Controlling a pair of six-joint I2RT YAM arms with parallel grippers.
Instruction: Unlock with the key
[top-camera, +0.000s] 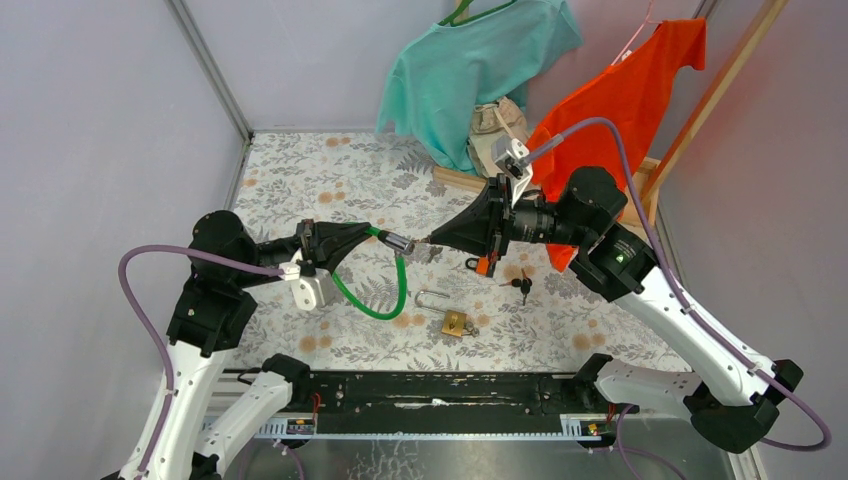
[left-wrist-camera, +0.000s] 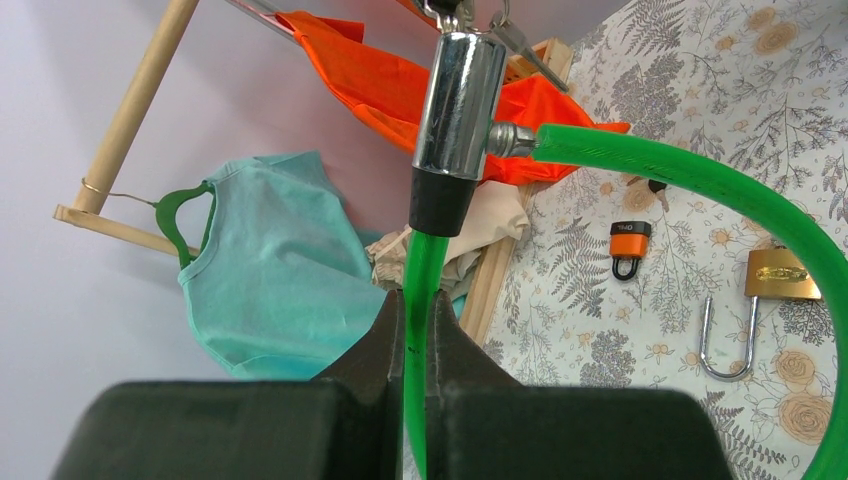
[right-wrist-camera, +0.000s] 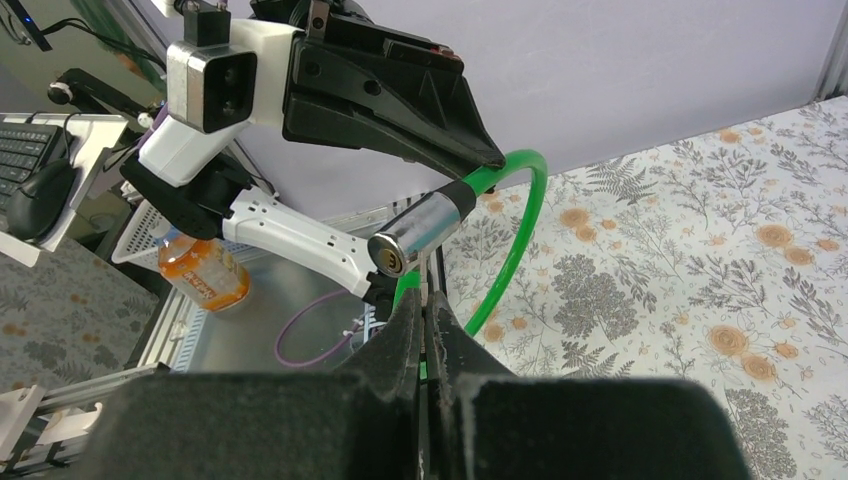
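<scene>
Nearest the arm bases, a brass padlock (top-camera: 455, 322) is lying on the floral table (top-camera: 620, 330), shackle open. Just beyond, the left gripper (top-camera: 372, 230) is clamping the green cable (top-camera: 402, 285) right behind the chrome lock cylinder (top-camera: 397, 241). The cylinder is held up above the table, lying left-to-right, keyhole end facing the right arm. The right gripper (top-camera: 436, 240), fingers pressed together, is pinching a silver key (top-camera: 426, 245) close to that end. Farthest back, a teal shirt (top-camera: 470, 70) and an orange shirt (top-camera: 625, 100) are hanging.
</scene>
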